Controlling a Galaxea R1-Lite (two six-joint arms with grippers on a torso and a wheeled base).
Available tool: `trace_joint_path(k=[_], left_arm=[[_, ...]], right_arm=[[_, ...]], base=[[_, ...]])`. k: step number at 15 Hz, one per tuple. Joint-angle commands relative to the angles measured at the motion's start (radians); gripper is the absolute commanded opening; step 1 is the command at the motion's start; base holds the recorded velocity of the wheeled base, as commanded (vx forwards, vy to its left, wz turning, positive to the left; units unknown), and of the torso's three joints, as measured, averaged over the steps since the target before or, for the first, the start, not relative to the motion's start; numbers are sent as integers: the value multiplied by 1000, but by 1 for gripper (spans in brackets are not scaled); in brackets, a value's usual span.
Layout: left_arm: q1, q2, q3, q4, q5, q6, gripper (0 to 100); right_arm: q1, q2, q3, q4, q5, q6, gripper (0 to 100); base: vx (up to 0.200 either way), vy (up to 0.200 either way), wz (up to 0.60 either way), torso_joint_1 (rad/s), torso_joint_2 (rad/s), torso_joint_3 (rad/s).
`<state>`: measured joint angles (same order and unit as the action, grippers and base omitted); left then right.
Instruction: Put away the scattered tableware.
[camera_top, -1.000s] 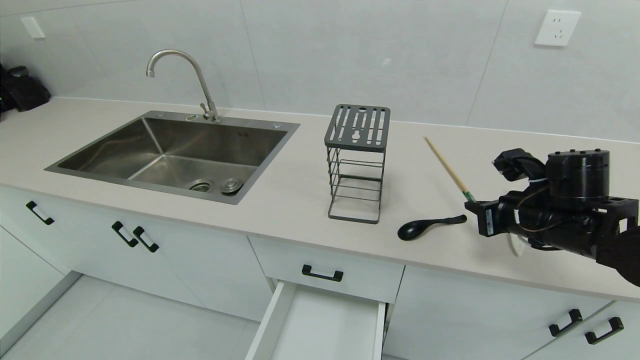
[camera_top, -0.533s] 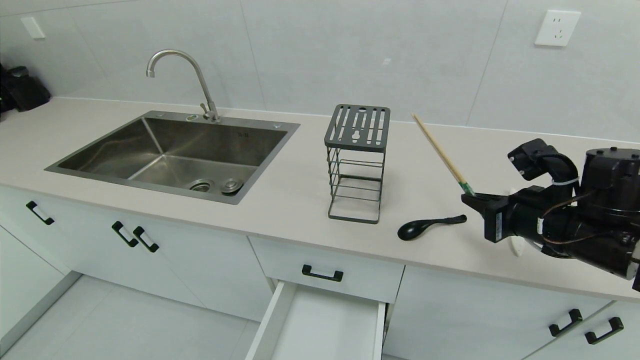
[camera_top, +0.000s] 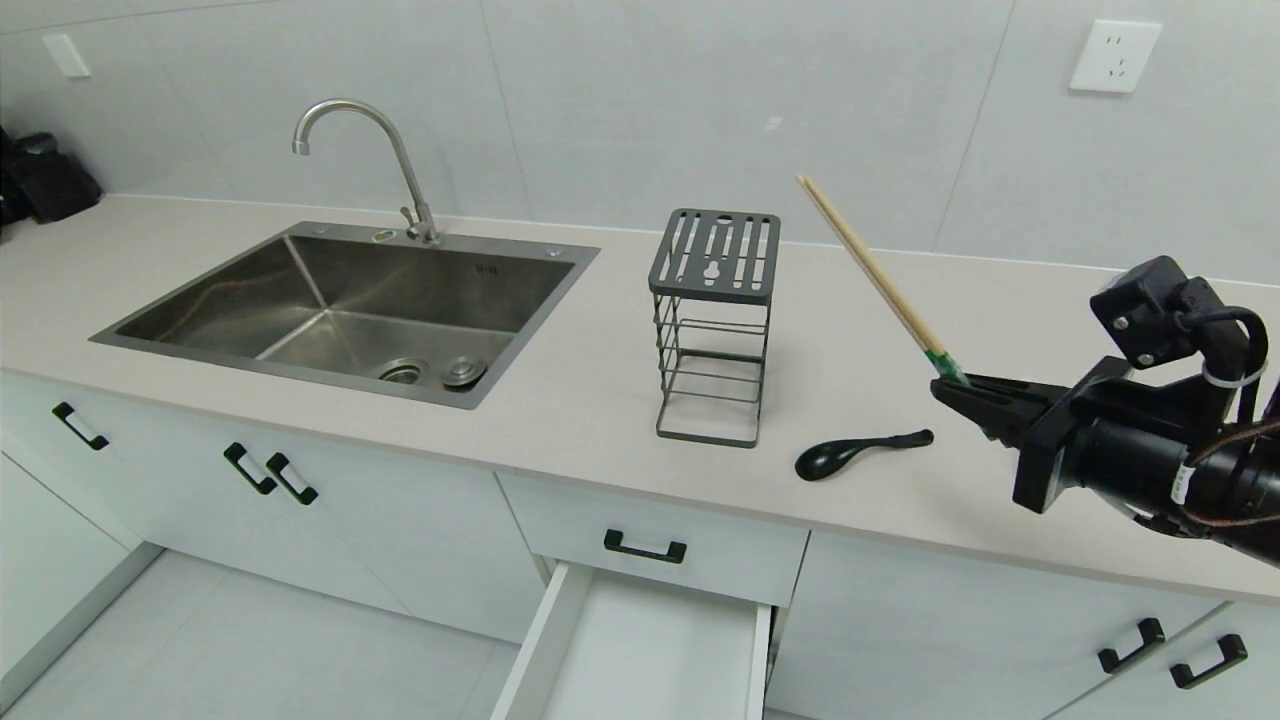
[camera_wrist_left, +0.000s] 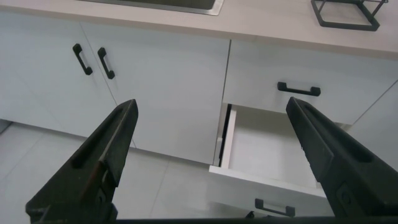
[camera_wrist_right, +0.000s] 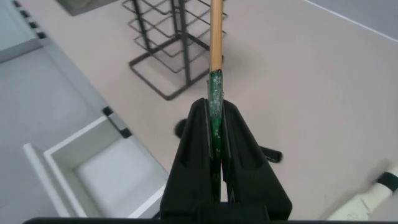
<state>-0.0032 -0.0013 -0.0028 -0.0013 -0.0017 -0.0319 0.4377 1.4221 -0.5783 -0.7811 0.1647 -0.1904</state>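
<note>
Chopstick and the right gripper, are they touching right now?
Touching. In the right wrist view, the fingers of the right gripper press on both sides of the chopstick at its green end, with no gap.

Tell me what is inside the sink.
Inside the sink, a drain opening and a round metal stopper beside it show on the basin floor. Its near rim hides the front strip of that floor.
</note>
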Motion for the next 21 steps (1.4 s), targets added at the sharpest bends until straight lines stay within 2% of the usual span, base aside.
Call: trace_joint_path(k=[1,5,11,14,17,19,21], left_arm=[[0,1,1,0,0,0,100],[0,1,0,0,0,0,100],[0,1,0,0,0,0,100],[0,1,0,0,0,0,100],[0,1,0,0,0,0,100],[0,1,0,0,0,0,100],[0,1,1,0,0,0,100]], right_arm=[[49,-23,8,-6,42,-43,0],[116,0,23,-6,124,-80,0],[334,110,5,0,251,-67,0],[365,187,-48,3,239,51,0],[394,241,-38,9,134,134,0],[392,247,-23,49,76,138,0],[392,245,-23,174,76,52,0]], base=[[0,0,0,0,0,0],[0,0,0,0,0,0],[0,0,0,0,0,0],[0,0,0,0,0,0],[0,0,0,0,0,0],[0,0,0,0,0,0],[0,0,0,0,0,0]])
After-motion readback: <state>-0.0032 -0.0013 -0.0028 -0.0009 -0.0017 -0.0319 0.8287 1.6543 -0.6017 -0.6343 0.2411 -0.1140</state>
